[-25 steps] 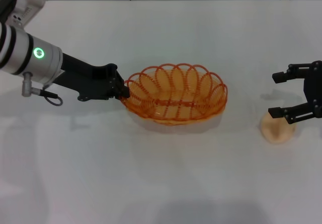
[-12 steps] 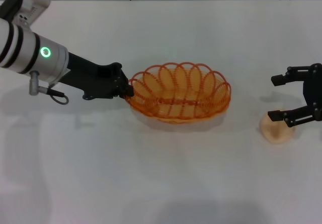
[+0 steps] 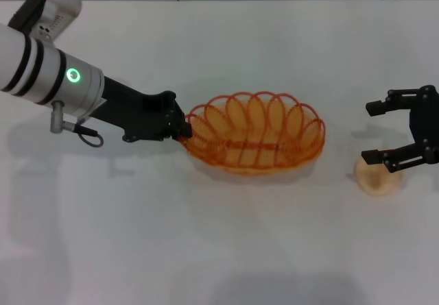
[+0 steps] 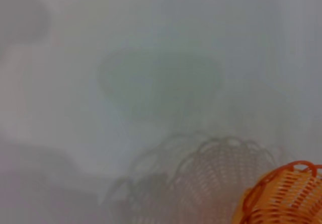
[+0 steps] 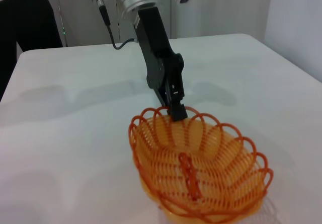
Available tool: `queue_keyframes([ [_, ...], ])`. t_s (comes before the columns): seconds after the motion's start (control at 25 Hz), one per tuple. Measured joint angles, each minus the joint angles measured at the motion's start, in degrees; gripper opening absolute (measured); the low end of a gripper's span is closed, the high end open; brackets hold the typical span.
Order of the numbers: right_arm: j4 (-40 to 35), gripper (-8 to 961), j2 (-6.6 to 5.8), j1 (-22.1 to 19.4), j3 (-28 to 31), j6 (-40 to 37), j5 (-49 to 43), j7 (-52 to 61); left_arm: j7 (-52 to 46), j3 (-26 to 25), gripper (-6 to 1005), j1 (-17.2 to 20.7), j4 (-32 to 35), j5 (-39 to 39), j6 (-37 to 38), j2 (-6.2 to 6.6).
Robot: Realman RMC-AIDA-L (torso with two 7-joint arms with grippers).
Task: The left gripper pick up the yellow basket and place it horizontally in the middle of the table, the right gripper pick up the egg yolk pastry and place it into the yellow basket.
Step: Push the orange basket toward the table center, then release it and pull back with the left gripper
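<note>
I'm sliding the basket [image 3: 254,141] rightward, left gripper [image 3: 182,128] clamping its rim; right gripper [image 3: 377,132] hanging open over the pastry [image 3: 376,179].

Yellow basket [image 3: 255,140]: orange-yellow translucent, looped scalloped rim, ribbed weave. Egg yolk pastry [image 3: 376,178]: pale cream-beige. Table [image 3: 219,250]: plain white. Left gripper [image 3: 181,128]: black; arm segment white-grey, black bands, green ring light. Right gripper [image 3: 381,131]: black.

One yellow basket [image 3: 255,139], one egg yolk pastry [image 3: 376,178] — two claws.
</note>
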Motion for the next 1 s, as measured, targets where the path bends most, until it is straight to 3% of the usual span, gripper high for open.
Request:
queue_keyframes([
  [0.36, -0.01, 771, 0.04, 0.08, 0.01, -0.04, 0.05, 0.0, 0.01, -0.24, 184, -0.44, -0.94, 0.16, -0.63, 0.24],
  [0.8, 0.0, 765, -0.11, -0.14, 0.16, 0.02, -0.01, 0.08, 0.85, 0.06, 642, -0.4, -0.54, 0.59, -0.21, 0.72],
  [1.0, 0.0, 763, -0.13, -0.05, 0.18, -0.07, -0.1, 0.48, 2.24, 0.09, 786, -0.17, -0.05, 0.52, 0.05, 1.4],
])
